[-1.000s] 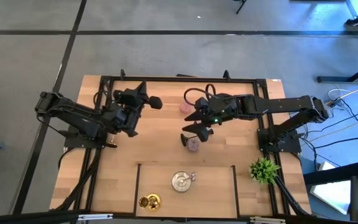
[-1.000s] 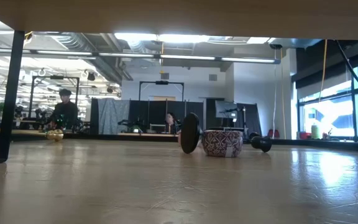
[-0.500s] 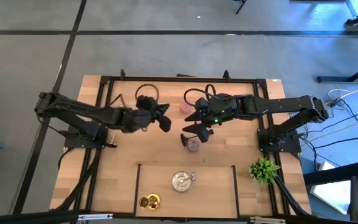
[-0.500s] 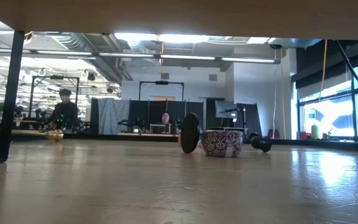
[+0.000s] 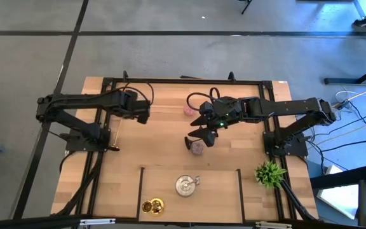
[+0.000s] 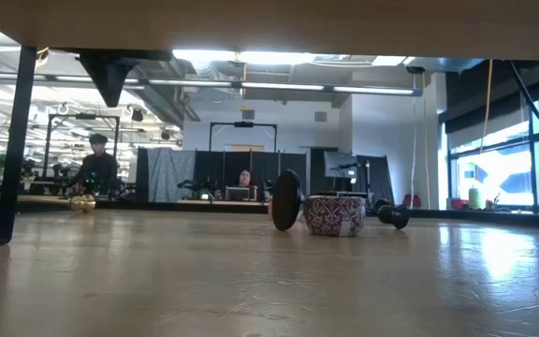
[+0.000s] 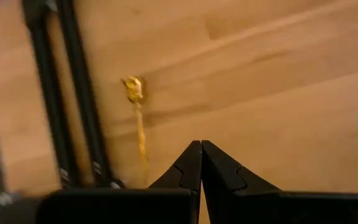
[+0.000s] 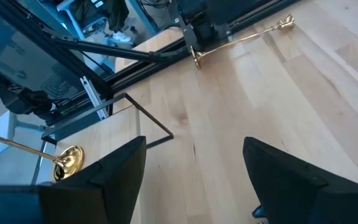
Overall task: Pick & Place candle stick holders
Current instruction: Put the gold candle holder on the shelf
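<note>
My left gripper (image 5: 146,116) is shut and empty over the table's far left; its closed fingertips show in the left wrist view (image 7: 201,149). My right gripper (image 5: 203,126) is open and empty above the table's middle (image 8: 194,168). One pink glittery holder (image 5: 189,109) stands far of it, and another (image 5: 198,148) stands near of it beside the black holder (image 5: 189,141), which lies on its side (image 6: 285,199). The silver round holder (image 5: 184,185) and a gold holder (image 5: 152,206) stand near the front edge. A thin gold holder (image 7: 137,106) lies flat by the left rails.
A green spiky plant (image 5: 270,173) stands at the front right. A black frame (image 5: 170,81) runs along the table's edges, and a thin black outline (image 5: 189,169) marks a front area. People sit in the room behind (image 6: 96,168).
My left gripper swung out toward the table's middle, then drew back toward the left edge, its arm stretched out along the far left. It stays empty. My right gripper and the holders have kept still.
</note>
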Controlling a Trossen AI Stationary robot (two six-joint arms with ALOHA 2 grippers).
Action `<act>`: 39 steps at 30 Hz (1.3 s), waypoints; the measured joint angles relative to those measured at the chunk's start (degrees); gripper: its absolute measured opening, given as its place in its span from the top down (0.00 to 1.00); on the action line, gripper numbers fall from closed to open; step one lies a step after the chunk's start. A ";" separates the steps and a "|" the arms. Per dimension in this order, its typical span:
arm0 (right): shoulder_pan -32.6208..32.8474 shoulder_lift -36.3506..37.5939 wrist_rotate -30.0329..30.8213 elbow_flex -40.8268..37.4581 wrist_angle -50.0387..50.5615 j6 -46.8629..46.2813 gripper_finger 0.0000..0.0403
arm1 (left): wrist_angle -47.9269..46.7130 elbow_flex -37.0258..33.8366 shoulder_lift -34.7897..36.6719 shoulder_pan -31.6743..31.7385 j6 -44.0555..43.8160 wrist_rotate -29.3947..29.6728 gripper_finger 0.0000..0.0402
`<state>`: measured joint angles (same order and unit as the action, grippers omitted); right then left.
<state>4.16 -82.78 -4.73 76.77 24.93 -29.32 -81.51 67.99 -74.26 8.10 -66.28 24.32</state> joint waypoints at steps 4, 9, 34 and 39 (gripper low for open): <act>0.00 0.00 0.00 0.00 0.38 0.21 0.32 | 0.13 0.00 0.27 -1.79 6.77 4.54 1.00; 0.00 0.00 -0.02 0.00 0.79 1.11 0.32 | -3.40 -0.34 -2.00 -3.78 2.44 6.95 1.00; 0.00 0.00 -1.49 0.00 1.09 2.40 0.32 | 6.59 -21.93 -0.04 5.41 -3.37 -18.90 0.48; 0.00 0.00 -1.49 0.00 1.05 2.40 0.32 | 7.06 -26.36 0.05 5.51 -4.35 -22.11 0.48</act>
<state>4.16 -82.78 -6.22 76.77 25.98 -26.92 -74.45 41.62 -74.22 13.61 -70.63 2.21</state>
